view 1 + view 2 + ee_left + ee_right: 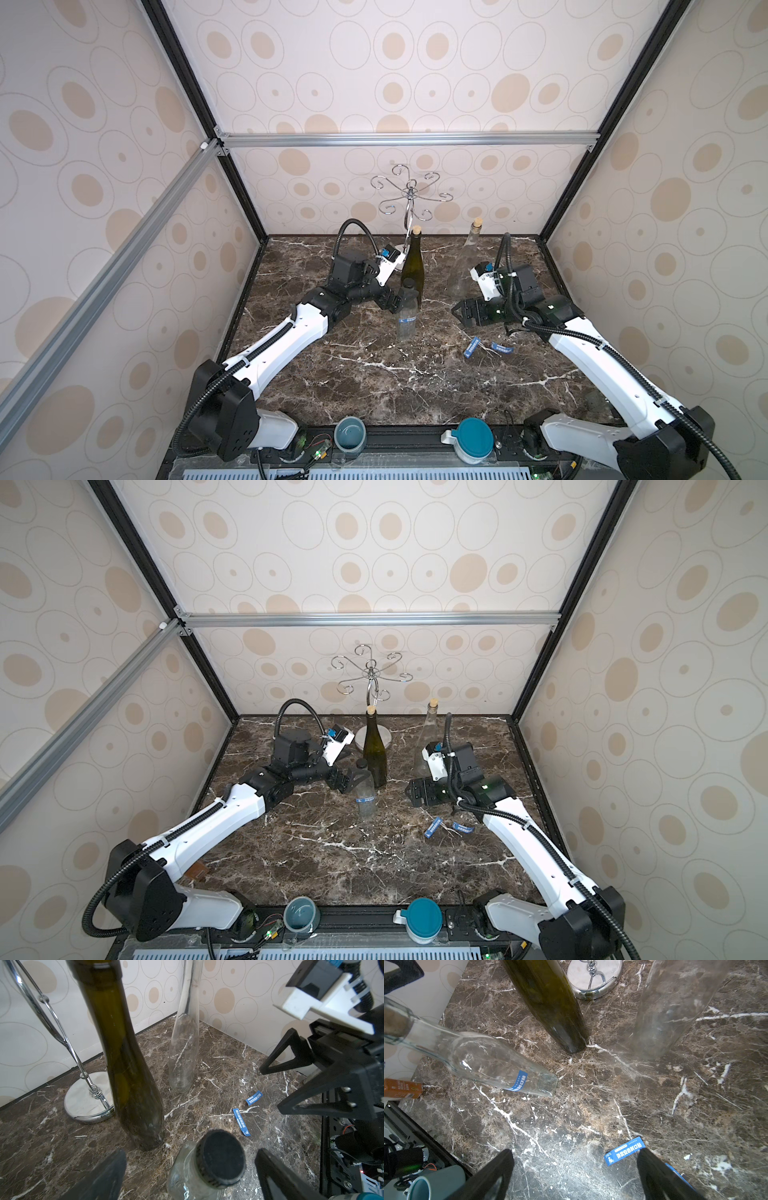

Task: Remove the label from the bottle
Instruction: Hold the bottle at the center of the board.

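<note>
A small clear bottle with a black cap stands upright mid-table, and a blue label is wrapped round its body. The right wrist view shows that bottle and its label too. My left gripper is open, and its fingers stand on either side of the bottle's neck with a gap on each side. In its own wrist view the left gripper frames the cap. My right gripper hangs open and empty to the right of the bottle, well above the table.
Two loose blue label strips lie on the marble by the right gripper. Behind stand a dark green wine bottle, a tall clear corked bottle and a chrome rack. A teal cup and a lidded jar sit at the front edge.
</note>
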`<state>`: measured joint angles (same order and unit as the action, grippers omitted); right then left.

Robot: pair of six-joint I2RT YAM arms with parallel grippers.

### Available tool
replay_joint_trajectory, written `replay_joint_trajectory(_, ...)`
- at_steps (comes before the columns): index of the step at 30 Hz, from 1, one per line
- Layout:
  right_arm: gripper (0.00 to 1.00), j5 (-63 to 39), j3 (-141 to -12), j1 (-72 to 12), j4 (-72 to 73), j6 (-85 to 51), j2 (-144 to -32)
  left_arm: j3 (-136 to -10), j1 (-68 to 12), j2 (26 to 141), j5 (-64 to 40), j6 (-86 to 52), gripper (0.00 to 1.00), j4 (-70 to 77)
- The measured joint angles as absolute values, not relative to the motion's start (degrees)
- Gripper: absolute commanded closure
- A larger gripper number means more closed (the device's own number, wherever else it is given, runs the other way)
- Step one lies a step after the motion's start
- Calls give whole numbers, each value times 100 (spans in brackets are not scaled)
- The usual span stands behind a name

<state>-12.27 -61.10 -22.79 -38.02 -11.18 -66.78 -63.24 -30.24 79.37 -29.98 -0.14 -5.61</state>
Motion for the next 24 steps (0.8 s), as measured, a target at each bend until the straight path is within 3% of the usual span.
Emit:
replay_joint_trajectory(13,4,-1214,-6110,-2239,-3752,-1100,-6943,-6383,-2956,8346,-3420,215,13,-545)
replay_joint_trajectory(24,4,-1216,-6110,-2206,-3710,-1100,-6943,-6414,-2952,8429,-3496,222,35,-283)
